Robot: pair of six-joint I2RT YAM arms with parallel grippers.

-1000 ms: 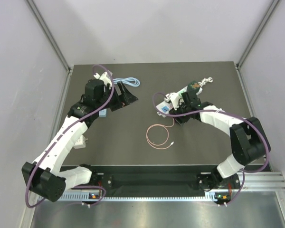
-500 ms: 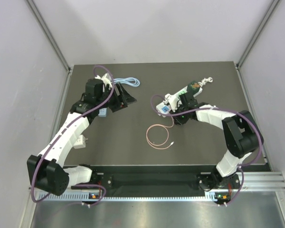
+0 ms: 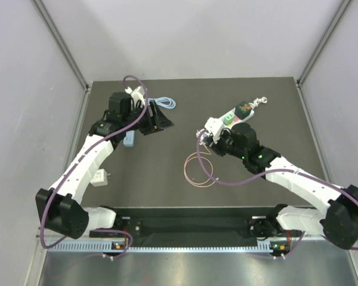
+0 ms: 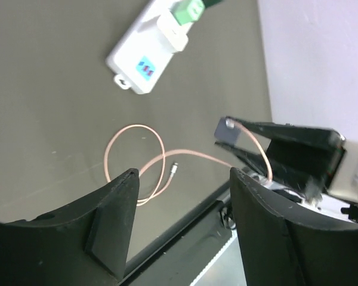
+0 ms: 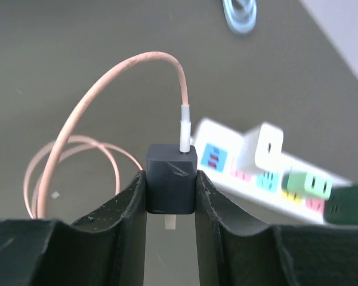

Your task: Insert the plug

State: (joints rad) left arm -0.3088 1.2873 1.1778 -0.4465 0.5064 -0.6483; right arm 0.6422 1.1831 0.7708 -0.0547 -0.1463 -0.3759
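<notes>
Both arms were built of white tubular links joined by rounded black joint housings. The left arm [image 3: 83, 164] carried a left purple cable [image 3: 132, 77] that ran along its length and arched free at its wrist. The right arm [image 3: 298, 182] wore a matching right purple cable [image 3: 232, 183]. Their black mounts, the left base [image 3: 104, 217] and right base [image 3: 280, 215], sat at 7 and 5 o'clock of the top view. The left gripper [image 4: 182, 179] and right gripper [image 5: 170, 179] had broad, matte black, wedge-shaped fingers.
</notes>
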